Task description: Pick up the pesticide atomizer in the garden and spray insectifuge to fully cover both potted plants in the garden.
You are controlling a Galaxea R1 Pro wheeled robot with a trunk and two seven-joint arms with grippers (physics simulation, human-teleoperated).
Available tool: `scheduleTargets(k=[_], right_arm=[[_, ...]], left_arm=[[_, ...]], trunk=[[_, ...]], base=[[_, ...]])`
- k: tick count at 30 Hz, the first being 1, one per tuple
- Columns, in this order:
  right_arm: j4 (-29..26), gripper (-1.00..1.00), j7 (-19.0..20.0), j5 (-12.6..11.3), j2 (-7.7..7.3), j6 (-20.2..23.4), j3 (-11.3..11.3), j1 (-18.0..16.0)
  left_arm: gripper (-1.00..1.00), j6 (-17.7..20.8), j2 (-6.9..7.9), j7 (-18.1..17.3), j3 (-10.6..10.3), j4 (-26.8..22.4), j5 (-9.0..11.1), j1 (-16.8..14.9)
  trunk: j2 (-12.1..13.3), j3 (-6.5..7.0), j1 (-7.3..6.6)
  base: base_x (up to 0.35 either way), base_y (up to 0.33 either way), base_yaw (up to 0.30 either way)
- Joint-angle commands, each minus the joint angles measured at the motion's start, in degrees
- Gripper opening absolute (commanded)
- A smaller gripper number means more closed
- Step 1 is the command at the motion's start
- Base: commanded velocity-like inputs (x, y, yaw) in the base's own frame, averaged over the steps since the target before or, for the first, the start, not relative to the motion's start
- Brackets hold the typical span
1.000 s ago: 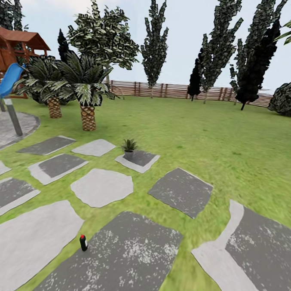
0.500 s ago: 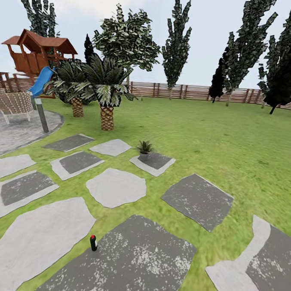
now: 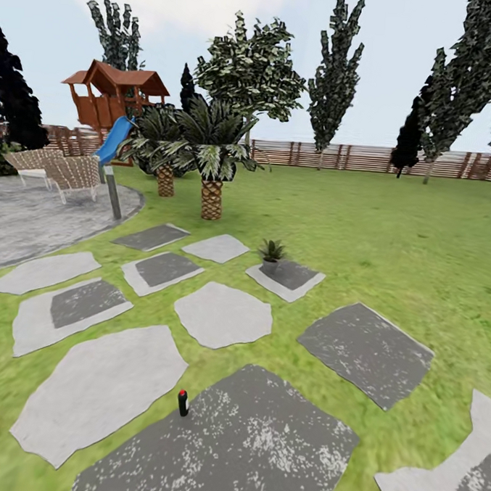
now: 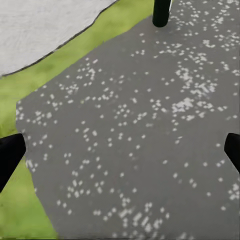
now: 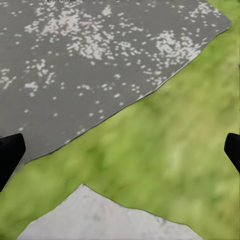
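The pesticide atomizer (image 3: pixel 183 403) stands upright at the near-left edge of a large dark stepping stone (image 3: pixel 262 443); here it looks like a small dark bottle with a red top. Its dark body (image 4: pixel 161 12) also shows in the left wrist view, well ahead of the fingers. My left gripper (image 4: pixel 120 155) hangs open over that speckled dark stone, holding nothing. My right gripper (image 5: pixel 120 155) is open too, above the stone's edge and the grass. One of the two low-rosette potted plants is out of view.
A small spiky-leaved plant in a grey pot (image 3: pixel 272 253) sits on a far stone. Two palms (image 3: pixel 213 163), a wooden playhouse with a blue slide (image 3: pixel 116 99), chairs (image 3: pixel 72 173), a post (image 3: pixel 114 194) and the round grey patio (image 3: pixel 36 218) lie left. The fence (image 3: pixel 367 158) bounds the lawn.
The camera has swung left, so the whole scene has shifted right; the playhouse, chairs and patio have come more fully into view. The bottle and the plant themselves have not moved.
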Motion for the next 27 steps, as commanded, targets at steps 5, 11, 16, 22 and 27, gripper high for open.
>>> scheduleTargets(k=[5,11,16,22,27], right_arm=[[0.0,1.00,0.0,0.1,-0.02,-0.2,0.0,0.0],[0.0,1.00,0.0,0.1,-0.02,-0.2,0.0,0.0],[0.0,1.00,0.0,0.1,-0.02,-0.2,0.0,0.0],[0.0,1.00,0.0,0.1,-0.02,-0.2,0.0,0.0],[0.0,1.00,0.1,0.0,-0.02,-0.1,0.0,0.0]], left_arm=[[1.00,-0.2,-0.07,0.2,0.5,0.1,-0.4,0.0],[1.00,-0.3,-0.10,0.2,0.5,0.1,-0.4,0.0],[1.00,-0.3,-0.12,0.2,0.4,0.1,-0.5,0.0],[1.00,-0.3,-0.15,0.1,0.2,0.1,-0.9,0.0],[1.00,-0.3,-0.13,0.1,0.3,0.1,-0.9,0.0]], trunk=[[0.0,-0.05,-0.01],[0.0,-0.05,-0.01],[0.0,-0.05,-0.01],[0.0,-0.05,-0.01],[0.0,-0.05,-0.01]], base=[[0.000,0.000,0.278],[0.000,0.000,0.278],[0.000,0.000,0.278],[0.034,-0.023,0.278],[0.192,-0.161,0.165]])
